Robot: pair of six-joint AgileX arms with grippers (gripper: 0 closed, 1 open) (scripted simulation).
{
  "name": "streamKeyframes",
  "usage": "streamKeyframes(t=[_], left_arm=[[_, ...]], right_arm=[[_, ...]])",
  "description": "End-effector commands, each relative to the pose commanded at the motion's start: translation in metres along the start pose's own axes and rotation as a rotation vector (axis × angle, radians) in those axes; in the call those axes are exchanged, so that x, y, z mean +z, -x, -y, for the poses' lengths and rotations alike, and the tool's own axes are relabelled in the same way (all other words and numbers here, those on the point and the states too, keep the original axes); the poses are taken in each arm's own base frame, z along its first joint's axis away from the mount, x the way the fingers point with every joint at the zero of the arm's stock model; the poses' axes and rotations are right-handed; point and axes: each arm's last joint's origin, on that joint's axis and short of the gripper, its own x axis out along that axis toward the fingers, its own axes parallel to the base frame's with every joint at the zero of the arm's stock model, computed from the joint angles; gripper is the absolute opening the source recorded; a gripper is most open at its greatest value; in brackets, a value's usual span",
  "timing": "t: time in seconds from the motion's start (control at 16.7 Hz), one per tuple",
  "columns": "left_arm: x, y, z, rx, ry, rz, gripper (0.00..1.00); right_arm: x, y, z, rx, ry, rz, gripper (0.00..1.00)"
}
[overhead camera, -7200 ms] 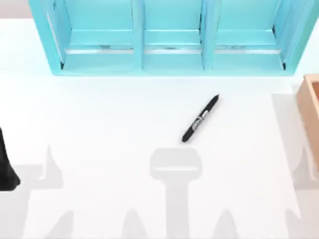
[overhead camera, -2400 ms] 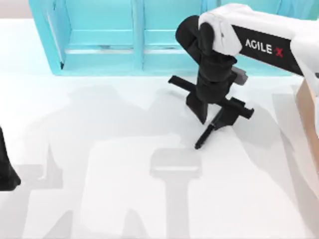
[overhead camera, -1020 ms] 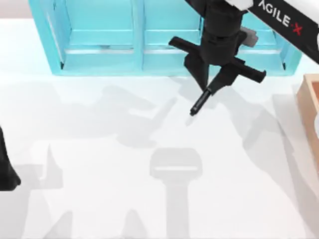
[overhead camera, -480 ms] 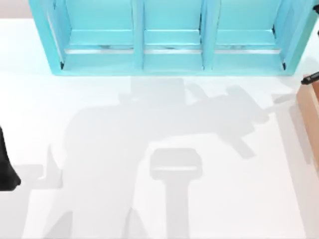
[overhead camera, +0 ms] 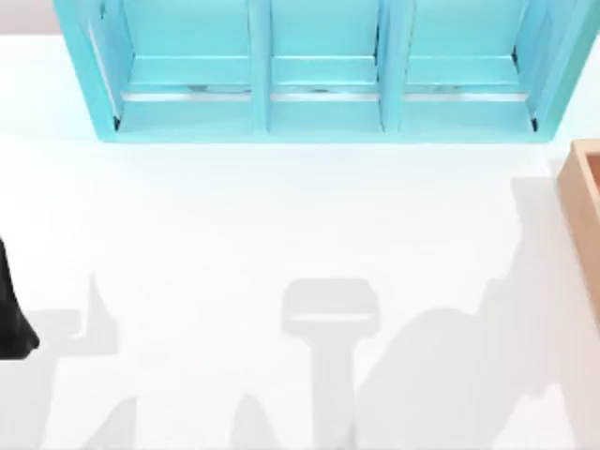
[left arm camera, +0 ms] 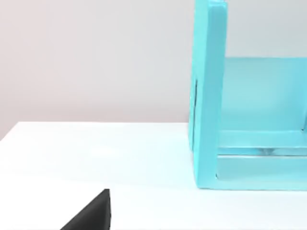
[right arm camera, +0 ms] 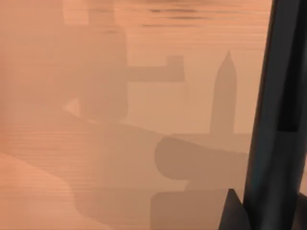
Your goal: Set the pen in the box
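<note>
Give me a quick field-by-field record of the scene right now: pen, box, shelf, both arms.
pen: slim black marker pen, seen close in the right wrist view over tan-orange wood
box: light tan-orange wooden box, at the table's right edge, partly in view
shelf: large teal three-compartment shelf unit, at the back
left arm: parked at the left edge
table: white

No readable text, labels, brand marks or numbers in any current view. The teal shelf unit [overhead camera: 319, 70], the tan box wall [overhead camera: 583, 202] and the white worktop [overhead camera: 281, 234] are all plain surfaces. The orange wood in the right wrist view carries only grain and shadows.
</note>
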Motion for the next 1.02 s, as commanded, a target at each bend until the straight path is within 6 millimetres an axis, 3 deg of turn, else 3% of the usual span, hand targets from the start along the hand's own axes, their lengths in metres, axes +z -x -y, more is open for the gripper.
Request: streamKeyframes(t=[0.36,0.54,0.78,1.02], left_arm=[[0.0,0.0,0.0,0.0,0.0,0.0,1.0],[0.0,0.0,0.0,0.0,0.0,0.0,1.0],[0.0,0.0,0.0,0.0,0.0,0.0,1.0],[0.0,0.0,0.0,0.0,0.0,0.0,1.0]], right_arm=[[0.002,-0.001,0.003,0.0,-0.01,0.003,0.0],[-0.015,-0.003,-0.004,0.007,0.035,0.027,0.0],[-0.032,-0.023,-0.009,0.008,0.031,0.029,0.0],[-0.031,-0.05,-0.003,-0.002,-0.018,-0.001,0.0]])
